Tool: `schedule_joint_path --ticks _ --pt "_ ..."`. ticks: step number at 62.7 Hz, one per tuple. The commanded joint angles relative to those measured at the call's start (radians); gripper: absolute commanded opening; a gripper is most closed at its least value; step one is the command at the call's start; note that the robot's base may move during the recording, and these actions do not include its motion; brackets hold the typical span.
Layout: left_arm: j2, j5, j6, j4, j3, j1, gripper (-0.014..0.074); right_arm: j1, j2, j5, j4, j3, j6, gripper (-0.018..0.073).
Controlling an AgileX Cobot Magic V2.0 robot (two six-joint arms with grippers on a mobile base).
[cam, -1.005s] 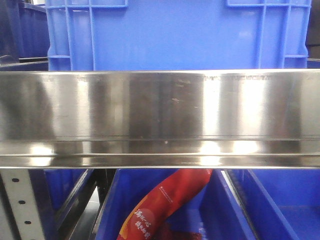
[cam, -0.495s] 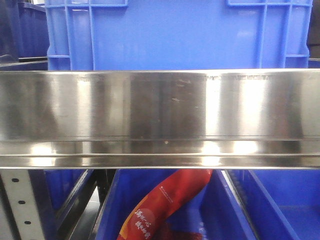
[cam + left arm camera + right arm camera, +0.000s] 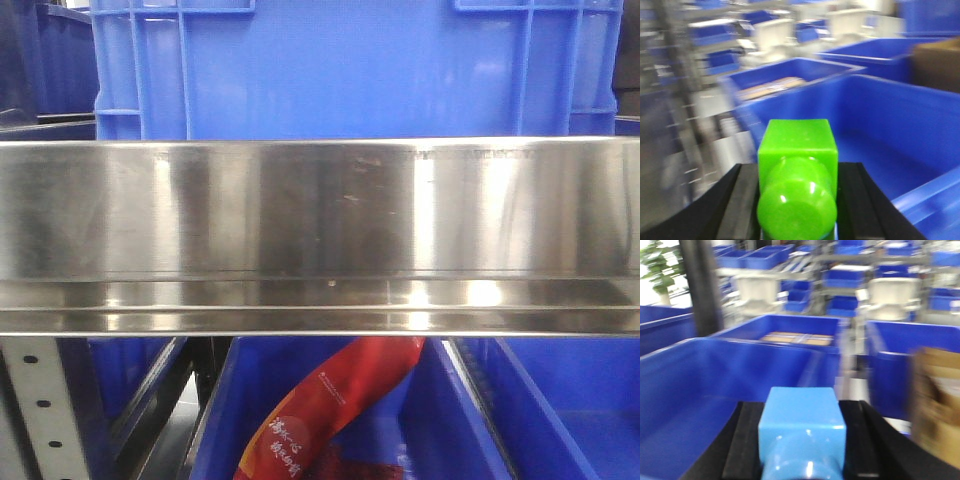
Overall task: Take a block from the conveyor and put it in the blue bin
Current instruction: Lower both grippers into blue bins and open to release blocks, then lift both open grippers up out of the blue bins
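Note:
My left gripper (image 3: 797, 175) is shut on a bright green block (image 3: 797, 150) with a round stud, held in the air just in front of a large blue bin (image 3: 900, 115) whose inside lies ahead and to the right. My right gripper (image 3: 802, 412) is shut on a light blue block (image 3: 802, 410), held beside another blue bin (image 3: 700, 385) that lies ahead and to the left. The conveyor is out of view. The front view shows neither gripper, only a steel rail (image 3: 320, 230) with a blue crate (image 3: 350, 65) behind it.
Below the rail a blue bin (image 3: 440, 420) holds a red packet (image 3: 330, 405). More blue bins (image 3: 800, 332) and shelving stand farther back. A brown cardboard box (image 3: 935, 400) is at the right of the right wrist view and another brown box (image 3: 937, 62) at the left wrist view's right edge.
The front view is almost unchanged; only the reflections on the steel rail shift slightly.

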Motion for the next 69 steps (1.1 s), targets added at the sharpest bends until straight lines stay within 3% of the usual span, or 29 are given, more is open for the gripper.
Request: schedule_joint_path --ticks 1,6,15,23,30,35,39,45,48,50,54,62,69 --pt "0.086 -0.07 -0.001 -0.013 -0.05 -0.066 -0.0111 0.069 0.086 -0.021 -0.003 -0.067 -0.01 -0.0162" --pt "0.156 -0.099 -0.003 -0.035 -0.099 -0.094 -0.0111 0.115 0.159 -0.035 -0.003 -0.112 -0.01 -0.0162" --pt "0.297 -0.101 -0.003 -0.17 -0.192 -0.108 -0.0111 0.177 0.281 -0.076 0.006 -0.162 -0.01 -0.0162" --pt "0.398 -0.101 -0.003 -0.177 -0.261 -0.108 -0.0111 0.187 0.356 -0.146 0.09 -0.167 -0.01 -0.0162" --pt "0.455 -0.092 -0.003 -0.177 -0.295 -0.108 -0.0103 0.187 0.41 -0.17 0.097 -0.167 -0.01 -0.0162" --pt "0.476 -0.068 -0.003 -0.177 -0.299 -0.108 -0.0006 0.187 0.438 -0.172 0.097 -0.167 -0.01 -0.0156" --pt "0.49 -0.047 -0.003 -0.177 -0.299 -0.108 0.0122 0.187 0.454 -0.172 0.097 -0.167 -0.01 -0.009" --pt "0.496 -0.022 -0.003 -0.177 -0.299 -0.108 0.0334 0.187 0.459 -0.172 0.099 -0.167 -0.01 0.0148" --pt "0.496 -0.017 -0.003 -0.177 -0.299 -0.108 0.0387 0.187 0.459 -0.172 0.099 -0.167 -0.01 0.0266" --pt "0.496 -0.016 -0.003 -0.177 -0.299 -0.108 0.0415 0.187 0.459 -0.163 0.099 -0.167 -0.01 0.0392" --pt "0.496 -0.016 -0.003 -0.178 -0.299 -0.108 0.0407 0.187 0.461 -0.155 0.099 -0.167 -0.01 0.0499" --pt "0.496 -0.016 -0.003 -0.178 -0.299 -0.108 0.0358 0.187 0.461 -0.15 0.099 -0.167 -0.01 0.0524" --pt "0.483 -0.012 -0.003 -0.178 -0.299 -0.108 0.0262 0.187 0.449 -0.121 0.099 -0.167 -0.01 0.0428"
